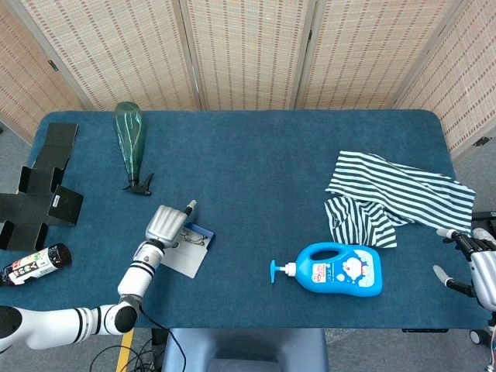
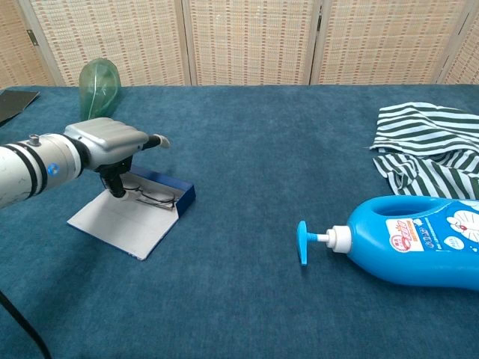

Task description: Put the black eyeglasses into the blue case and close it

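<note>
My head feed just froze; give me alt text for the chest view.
The left hand hovers over the open blue case, fingers down by the glasses lying in it, lid flat. A blue pump bottle lies at right, striped cloth behind it.

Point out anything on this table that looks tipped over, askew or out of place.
Three bottles lie on their sides: the blue pump bottle near the front edge, the green spray bottle at back left and the dark labelled one at left. The striped cloth lies crumpled at right. The blue case is open, glasses inside.
</note>
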You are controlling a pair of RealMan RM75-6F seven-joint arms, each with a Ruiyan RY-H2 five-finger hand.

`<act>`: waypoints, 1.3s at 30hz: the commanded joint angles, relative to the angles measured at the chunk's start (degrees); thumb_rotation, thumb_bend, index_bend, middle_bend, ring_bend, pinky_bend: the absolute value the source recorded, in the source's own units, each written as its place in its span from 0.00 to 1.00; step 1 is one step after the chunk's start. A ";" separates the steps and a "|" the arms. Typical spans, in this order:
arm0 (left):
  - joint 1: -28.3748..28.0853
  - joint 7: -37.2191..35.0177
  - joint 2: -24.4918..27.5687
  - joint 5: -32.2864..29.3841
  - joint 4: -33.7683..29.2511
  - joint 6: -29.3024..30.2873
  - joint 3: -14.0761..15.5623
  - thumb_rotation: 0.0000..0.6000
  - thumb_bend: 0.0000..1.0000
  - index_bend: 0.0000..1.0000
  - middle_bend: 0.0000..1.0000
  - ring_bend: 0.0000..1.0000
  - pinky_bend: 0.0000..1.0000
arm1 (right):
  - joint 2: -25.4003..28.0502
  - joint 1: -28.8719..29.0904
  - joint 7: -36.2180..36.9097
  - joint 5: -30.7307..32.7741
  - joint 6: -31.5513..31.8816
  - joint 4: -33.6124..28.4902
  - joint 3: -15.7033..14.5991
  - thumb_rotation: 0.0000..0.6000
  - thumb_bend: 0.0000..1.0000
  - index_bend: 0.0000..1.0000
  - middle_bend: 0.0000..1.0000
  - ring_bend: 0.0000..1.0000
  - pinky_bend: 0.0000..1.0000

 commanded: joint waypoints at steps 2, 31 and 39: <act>0.69 -1.06 1.40 1.49 -1.66 0.93 0.98 1.00 0.29 0.02 0.98 0.98 1.00 | 0.07 0.01 -0.12 -0.09 0.06 -0.16 0.02 1.00 0.24 0.26 0.39 0.45 0.39; 13.00 -32.52 9.87 42.85 1.05 9.32 13.97 1.00 0.27 0.10 0.97 0.97 1.00 | -0.21 1.27 -1.34 -0.67 -1.22 -1.09 0.11 1.00 0.24 0.26 0.39 0.45 0.39; 14.38 -34.37 6.62 44.91 6.64 8.81 13.61 1.00 0.25 0.10 0.97 0.97 1.00 | -0.18 1.56 -1.64 -0.90 -1.45 -1.47 0.05 1.00 0.24 0.26 0.39 0.45 0.39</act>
